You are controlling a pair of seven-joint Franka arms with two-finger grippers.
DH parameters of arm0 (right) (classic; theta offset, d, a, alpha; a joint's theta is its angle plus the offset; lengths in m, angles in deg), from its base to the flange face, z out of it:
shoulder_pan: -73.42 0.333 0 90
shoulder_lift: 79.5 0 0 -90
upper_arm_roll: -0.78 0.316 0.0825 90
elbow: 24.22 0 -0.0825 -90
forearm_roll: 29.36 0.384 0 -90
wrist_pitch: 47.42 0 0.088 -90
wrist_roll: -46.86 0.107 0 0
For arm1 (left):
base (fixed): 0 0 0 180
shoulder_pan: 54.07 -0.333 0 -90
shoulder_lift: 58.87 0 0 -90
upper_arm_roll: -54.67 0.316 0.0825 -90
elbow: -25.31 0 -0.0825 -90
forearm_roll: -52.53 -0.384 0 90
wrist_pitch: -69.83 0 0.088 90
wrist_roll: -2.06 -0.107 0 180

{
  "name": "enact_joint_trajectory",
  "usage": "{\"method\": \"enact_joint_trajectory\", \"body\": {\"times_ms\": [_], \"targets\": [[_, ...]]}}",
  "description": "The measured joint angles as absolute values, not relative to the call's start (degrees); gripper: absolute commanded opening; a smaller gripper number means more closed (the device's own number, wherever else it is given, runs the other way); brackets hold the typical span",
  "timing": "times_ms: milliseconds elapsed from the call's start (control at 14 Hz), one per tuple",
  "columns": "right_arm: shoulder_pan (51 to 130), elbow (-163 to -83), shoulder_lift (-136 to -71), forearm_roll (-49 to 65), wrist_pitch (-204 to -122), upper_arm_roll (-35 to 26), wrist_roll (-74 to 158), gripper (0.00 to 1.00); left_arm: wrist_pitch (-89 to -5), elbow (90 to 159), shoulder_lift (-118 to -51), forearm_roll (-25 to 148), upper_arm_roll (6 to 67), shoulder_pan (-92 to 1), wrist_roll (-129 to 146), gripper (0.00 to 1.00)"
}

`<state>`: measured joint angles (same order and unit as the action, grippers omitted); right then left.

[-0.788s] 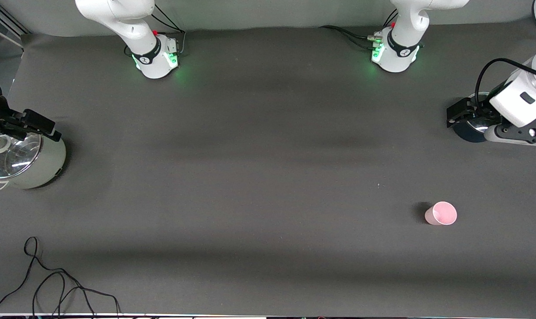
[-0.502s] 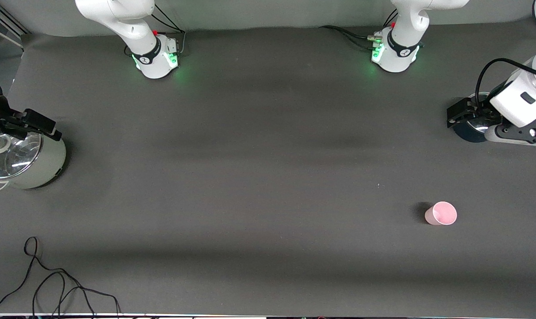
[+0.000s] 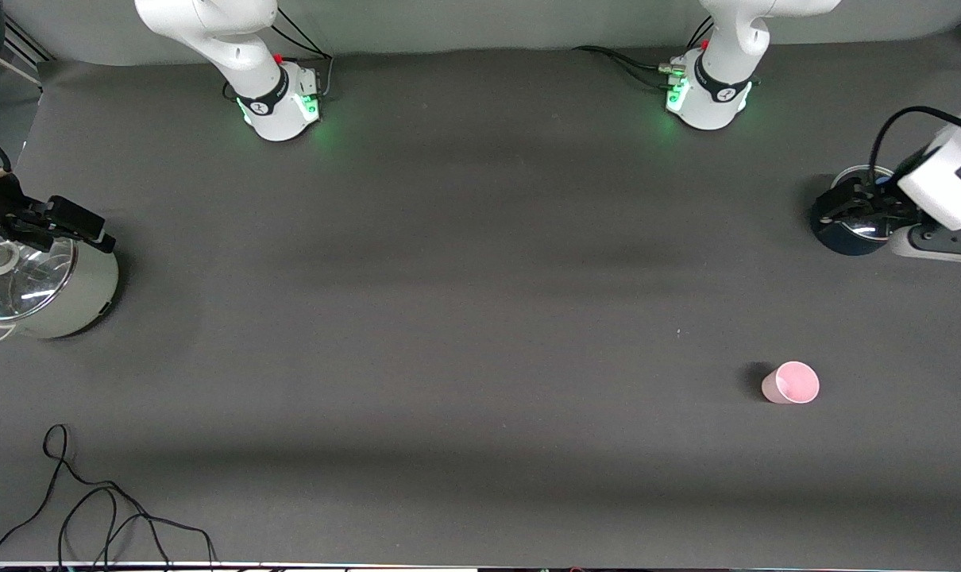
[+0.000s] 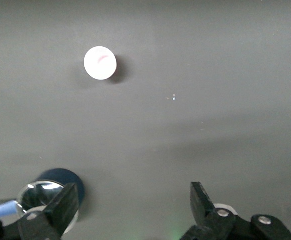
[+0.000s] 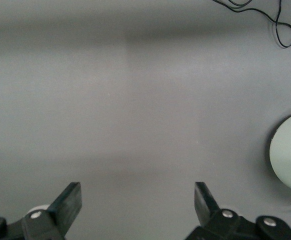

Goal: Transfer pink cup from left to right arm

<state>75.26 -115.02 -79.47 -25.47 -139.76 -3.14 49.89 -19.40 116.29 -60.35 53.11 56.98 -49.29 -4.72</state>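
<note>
The pink cup (image 3: 790, 383) stands upright on the dark mat, toward the left arm's end of the table and near the front camera. It also shows in the left wrist view (image 4: 100, 63), well apart from the jaws. My left gripper (image 3: 834, 205) is open and empty over the edge of a dark blue pot (image 3: 850, 237); in its wrist view (image 4: 134, 200) only mat lies between the fingers. My right gripper (image 3: 83, 224) is open and empty over the rim of a pale green pot (image 3: 67, 298) at the right arm's end, and its wrist view (image 5: 137, 197) shows bare mat.
The dark blue pot (image 4: 60, 181) has a shiny lid. The pale green pot (image 5: 288, 152) has a glass lid. A loose black cable (image 3: 91, 508) lies near the front edge at the right arm's end, and shows in the right wrist view (image 5: 275, 20).
My left gripper has shifted a little toward the left arm's end of the table, over the dark blue pot. My right gripper has barely moved. The cup has not moved.
</note>
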Motion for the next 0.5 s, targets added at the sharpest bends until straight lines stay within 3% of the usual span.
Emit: {"method": "enact_joint_trajectory", "body": {"times_ms": [502], "targets": [[75.27,-115.02,-79.48,-25.47,-139.76,-3.15,49.89,1.0,-27.56,116.28,-66.53,55.5,57.55,-63.94,-38.58,1.0]]}}
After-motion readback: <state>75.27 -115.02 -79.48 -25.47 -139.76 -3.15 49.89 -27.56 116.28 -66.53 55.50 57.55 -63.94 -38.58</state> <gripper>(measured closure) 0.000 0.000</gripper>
